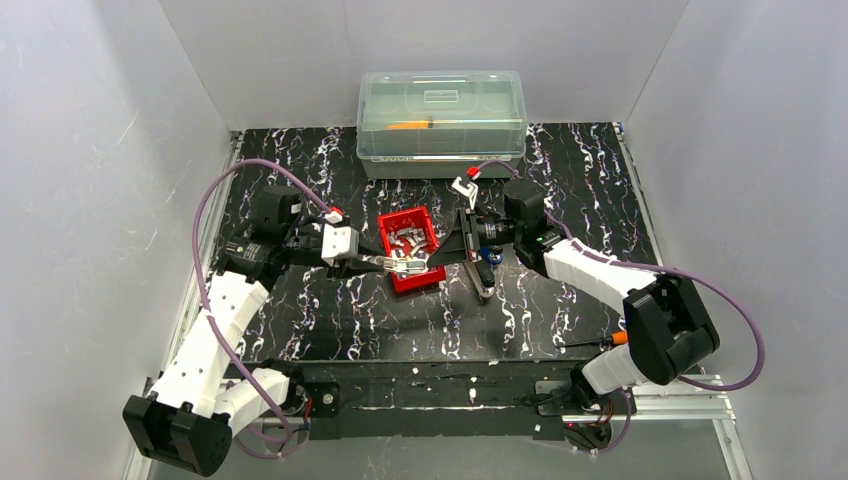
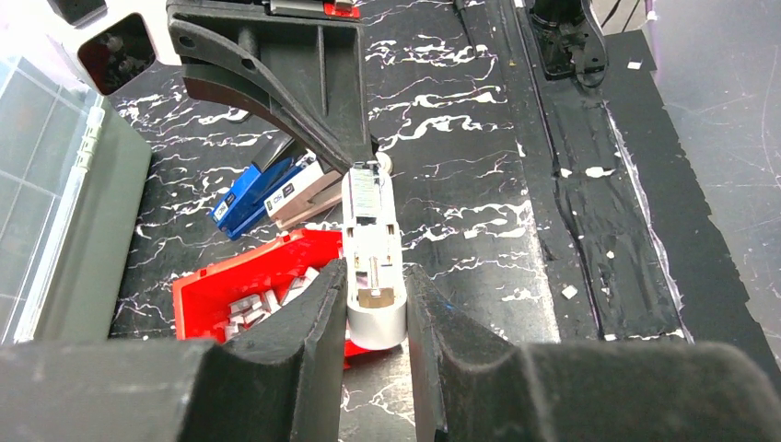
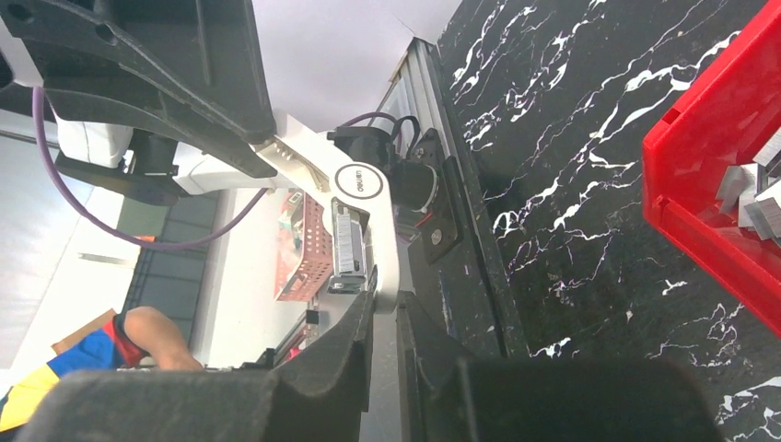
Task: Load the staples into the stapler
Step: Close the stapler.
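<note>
1. Left wrist view: the left pincer is closed narrow on the white, rounded end of the stapler. One finger presses each flank, and the stapler is held clear of the bench.
2. Right wrist view: the right pincer has its jaws drawn almost together on the stapler's opposite, white end, whose tip sits in the slit between them.
3. The stapler thus spans the two pincers at about mid-bench, over the near side of the red tray. A grey ribbed strip runs along its body in the right wrist view; whether this is a row of staples or a spring cannot be told.
4. The staples lie loose in the red tray as short silvery strips, just below and beside the stapler. Neither pincer holds one.
5. A blue stapler and a pinkish one rest on the bench just right of the tray. A clear lidded box stands at the far edge.
6. Step in hand (judged): opening the stapler's magazine.
   - Keep the left pincer fixed as the anchor.
   - Draw with the right pincer straight along the stapler's long axis, without twist, so the narrow hold does not slip.
   - Keep the channel upward and over the tray, so any dropped strip lands among the others.
</note>
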Controlling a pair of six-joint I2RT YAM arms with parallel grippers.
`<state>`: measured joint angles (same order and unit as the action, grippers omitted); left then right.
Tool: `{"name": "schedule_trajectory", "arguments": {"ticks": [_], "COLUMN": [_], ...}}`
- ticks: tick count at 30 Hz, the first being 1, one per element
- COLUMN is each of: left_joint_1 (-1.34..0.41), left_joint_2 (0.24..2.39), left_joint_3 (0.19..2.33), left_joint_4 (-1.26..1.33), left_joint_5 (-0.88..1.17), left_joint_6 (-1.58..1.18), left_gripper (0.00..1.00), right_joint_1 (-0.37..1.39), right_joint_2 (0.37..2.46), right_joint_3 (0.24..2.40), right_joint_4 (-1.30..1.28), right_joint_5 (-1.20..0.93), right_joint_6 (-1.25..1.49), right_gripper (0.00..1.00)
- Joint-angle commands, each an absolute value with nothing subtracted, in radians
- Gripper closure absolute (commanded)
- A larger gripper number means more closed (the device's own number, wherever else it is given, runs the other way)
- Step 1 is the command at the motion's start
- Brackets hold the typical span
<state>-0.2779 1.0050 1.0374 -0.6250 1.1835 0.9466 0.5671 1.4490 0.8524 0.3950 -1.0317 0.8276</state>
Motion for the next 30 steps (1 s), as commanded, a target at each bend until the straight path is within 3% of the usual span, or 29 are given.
{"name": "schedule_trajectory", "arguments": {"ticks": [1,30], "left_joint_1": [-0.278,-0.364], "left_joint_2": [1.003,1.065], "left_joint_3": [1.014,0.970], "left_joint_4": [-0.617,-0.627], "left_joint_5": [1.195,1.131], "left_joint_6": [0.967,1.110], "left_gripper": [1.00,1.00], "right_joint_1": [0.571,0.613], "right_joint_2": [1.447,1.542], "right_joint_3": [0.881,0.990], "right_joint_4": [0.417,0.213], "right_joint_5": [-1.042,-1.028], "right_joint_6": [0.830,0.751], "right_gripper": [0.81,0.94]}}
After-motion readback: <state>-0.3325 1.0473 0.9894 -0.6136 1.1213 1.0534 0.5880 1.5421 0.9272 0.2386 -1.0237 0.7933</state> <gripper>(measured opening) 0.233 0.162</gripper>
